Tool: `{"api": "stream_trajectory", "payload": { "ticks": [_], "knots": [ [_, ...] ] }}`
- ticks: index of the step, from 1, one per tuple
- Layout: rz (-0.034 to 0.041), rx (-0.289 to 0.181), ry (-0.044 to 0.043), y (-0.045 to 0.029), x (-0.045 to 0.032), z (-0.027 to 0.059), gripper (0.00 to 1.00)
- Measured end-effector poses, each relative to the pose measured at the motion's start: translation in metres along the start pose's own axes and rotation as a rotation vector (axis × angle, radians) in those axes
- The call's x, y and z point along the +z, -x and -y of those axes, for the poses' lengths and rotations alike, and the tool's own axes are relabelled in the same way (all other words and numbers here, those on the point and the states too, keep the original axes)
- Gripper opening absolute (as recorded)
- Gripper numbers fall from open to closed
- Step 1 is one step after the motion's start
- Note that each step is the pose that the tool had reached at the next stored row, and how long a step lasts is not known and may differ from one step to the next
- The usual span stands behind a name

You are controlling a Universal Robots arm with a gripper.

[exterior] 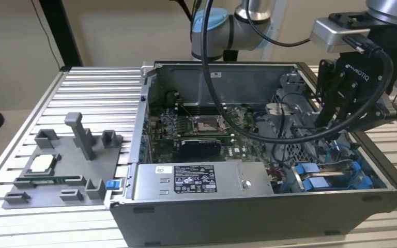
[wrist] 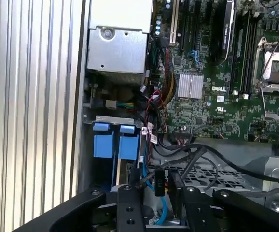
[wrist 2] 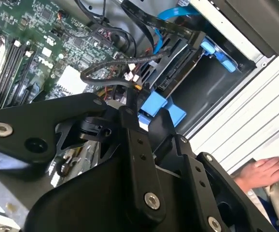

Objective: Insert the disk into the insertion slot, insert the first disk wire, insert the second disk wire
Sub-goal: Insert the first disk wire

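The disk [wrist 2: 174, 71] lies in the insertion slot [wrist 2: 197, 92] at the case's front corner, its blue frame tab [wrist 2: 218, 54] at the outer end. In the exterior view the slot's blue rails [exterior: 317, 178] show at the case's right front. My gripper [wrist: 158, 187] hangs just over this bay with its fingers [wrist: 178, 191] closed on the black connector of a disk wire [wrist: 160, 181]. That wire [wrist 2: 111, 72] loops from the fingers over the motherboard. The gripper [exterior: 331, 124] reaches down inside the case at the exterior view's right.
The open computer case [exterior: 254, 217] stands on a slatted aluminium table [exterior: 95, 88]. The grey power-supply box [exterior: 184, 181] sits beside the bay. Loose cables [exterior: 295, 134] cross the motherboard [exterior: 198, 129]. A grey fixture [exterior: 60, 170] with parts lies left. A person's hand [wrist 2: 260, 171] rests outside the case.
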State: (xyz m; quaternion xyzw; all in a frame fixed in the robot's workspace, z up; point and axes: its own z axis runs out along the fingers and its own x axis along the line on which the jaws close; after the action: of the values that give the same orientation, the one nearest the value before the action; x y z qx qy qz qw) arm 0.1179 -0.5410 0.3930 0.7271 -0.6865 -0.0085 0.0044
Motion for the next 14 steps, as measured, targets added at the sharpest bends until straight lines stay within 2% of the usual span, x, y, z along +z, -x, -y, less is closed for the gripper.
{"api": "stream_trajectory", "payload": {
  "ticks": [10,14],
  "knots": [
    [0.0,0.0,-0.0003,0.0,0.0006,0.0,1.0],
    [-0.0004,-0.002,-0.0068,-0.0001,0.002,-0.0001,1.0]
  ]
}}
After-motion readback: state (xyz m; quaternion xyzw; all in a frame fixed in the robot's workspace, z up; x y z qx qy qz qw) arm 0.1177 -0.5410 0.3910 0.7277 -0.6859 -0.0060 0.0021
